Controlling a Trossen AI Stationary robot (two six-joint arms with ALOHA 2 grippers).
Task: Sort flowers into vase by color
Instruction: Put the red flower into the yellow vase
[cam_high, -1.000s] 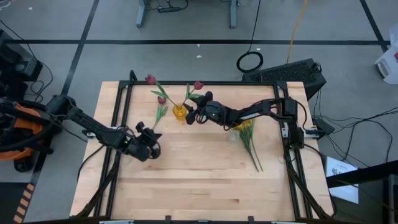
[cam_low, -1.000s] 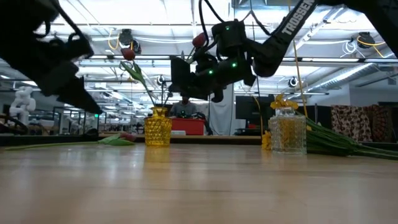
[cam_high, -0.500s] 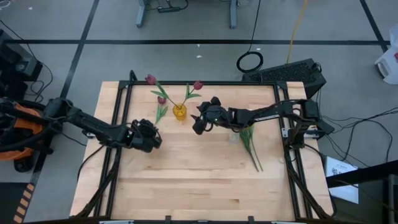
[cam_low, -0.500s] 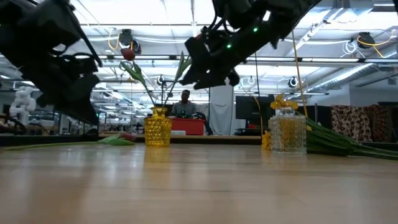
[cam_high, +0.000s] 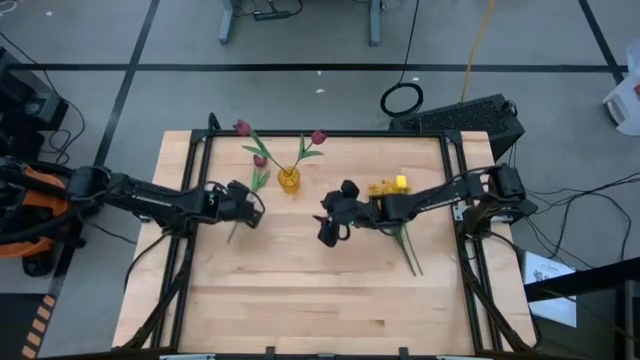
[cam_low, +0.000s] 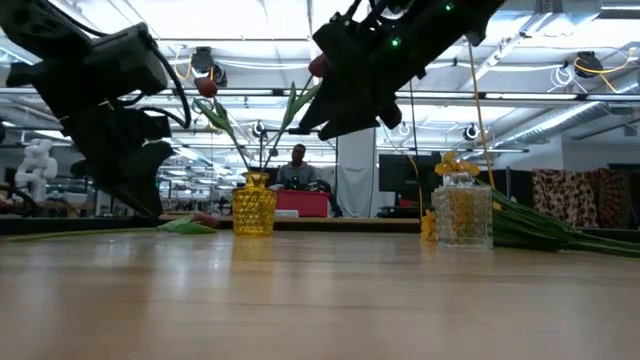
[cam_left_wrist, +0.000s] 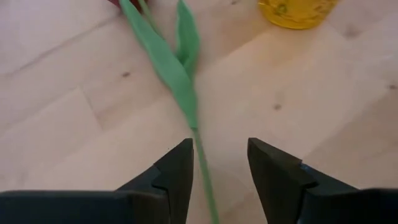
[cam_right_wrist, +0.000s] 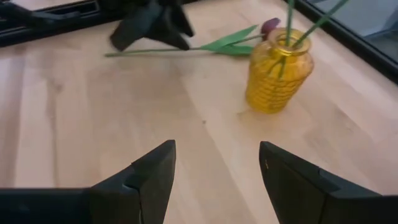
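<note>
A yellow glass vase stands at the far middle of the table and holds two dark-red tulips by their stems. A third dark-red tulip lies flat on the table left of the vase. My left gripper is open, with its fingers on either side of that tulip's green stem and not shut on it. My right gripper is open and empty above the table's middle. A clear vase at the right is empty.
Yellow flowers on green stems lie on the table by the clear vase, under my right arm. The wide near half of the wooden table is bare. A black frame runs along the table's far and side edges.
My right gripper has drawn away from the yellow vase, toward the table's near edge and a little right. My left gripper has gone toward the far edge, to above the lying tulip's stem. The flowers have not moved.
</note>
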